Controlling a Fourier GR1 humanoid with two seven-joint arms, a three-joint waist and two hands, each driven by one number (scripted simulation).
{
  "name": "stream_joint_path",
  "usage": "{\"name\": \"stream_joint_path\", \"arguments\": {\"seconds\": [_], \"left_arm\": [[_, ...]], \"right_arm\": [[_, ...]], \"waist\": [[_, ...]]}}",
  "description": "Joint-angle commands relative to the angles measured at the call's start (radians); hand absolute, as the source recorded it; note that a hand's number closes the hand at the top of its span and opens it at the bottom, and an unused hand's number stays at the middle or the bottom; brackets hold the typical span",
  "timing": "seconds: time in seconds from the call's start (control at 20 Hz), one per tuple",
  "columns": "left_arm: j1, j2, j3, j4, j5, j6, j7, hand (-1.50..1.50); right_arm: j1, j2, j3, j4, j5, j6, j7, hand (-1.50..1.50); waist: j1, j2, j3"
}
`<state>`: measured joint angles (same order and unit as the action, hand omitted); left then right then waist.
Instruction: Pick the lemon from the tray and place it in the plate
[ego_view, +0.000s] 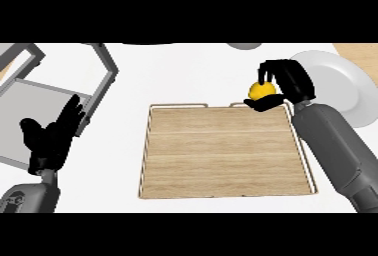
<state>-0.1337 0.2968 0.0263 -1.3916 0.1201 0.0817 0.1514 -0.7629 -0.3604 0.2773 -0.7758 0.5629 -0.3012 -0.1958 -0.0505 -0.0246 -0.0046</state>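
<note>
Above the tray's far right corner, the lemon (260, 90) is being held by the right hand (284, 85), fingers curled down over its top and thumb tucked beneath it, so the yellow fruit is being pinched between them. It is being kept just over the far rim of the wooden tray (221, 155), beside the near-left edge of the white plate (343, 85), which is lying on the counter's right side. Whether the lemon is being carried clear of the tray's rim cannot be told. Along the tray's right edge the grey right forearm is being stretched. Near the counter's left edge, the left hand (52, 137) is being rested open, fingers straight and slightly spread, partly over a grey metal frame (88, 75).
</note>
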Motion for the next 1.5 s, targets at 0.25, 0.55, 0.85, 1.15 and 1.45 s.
{"name": "stream_joint_path", "arguments": {"seconds": [0.25, 0.55, 0.85, 1.15, 1.45], "left_arm": [[0.001, 0.009, 0.003, -0.011, 0.007, -0.039, -0.004, 0.0], [-0.055, -0.017, -0.009, -0.023, -0.003, -0.029, 0.067, 0.0], [-0.022, -0.041, -0.014, -0.053, -0.039, -0.024, 0.033, 0.0], [-0.073, -0.053, -0.011, -0.014, -0.05, -0.016, 0.046, 0.0], [-0.09, -0.059, -0.009, 0.004, -0.04, -0.034, 0.029, 0.0]], "right_arm": [[0.069, -0.04, -0.114, -0.242, 0.045, -0.17, 0.393, 1.5], [0.185, -0.165, -0.218, -0.396, 0.003, -0.09, 0.469, 1.5], [0.106, -0.2, -0.363, -0.09, -0.047, -0.101, 0.26, 1.5], [0.055, -0.303, -0.397, 0.179, -0.025, -0.053, 0.097, 1.5], [0.034, -0.311, -0.484, 0.369, -0.141, 0.133, 0.005, 1.5]], "waist": [[0.029, 0.017, 0.004], [0.036, 0.02, 0.004], [0.06, 0.026, 0.005], [0.068, 0.031, 0.006], [0.08, 0.036, 0.007]]}}
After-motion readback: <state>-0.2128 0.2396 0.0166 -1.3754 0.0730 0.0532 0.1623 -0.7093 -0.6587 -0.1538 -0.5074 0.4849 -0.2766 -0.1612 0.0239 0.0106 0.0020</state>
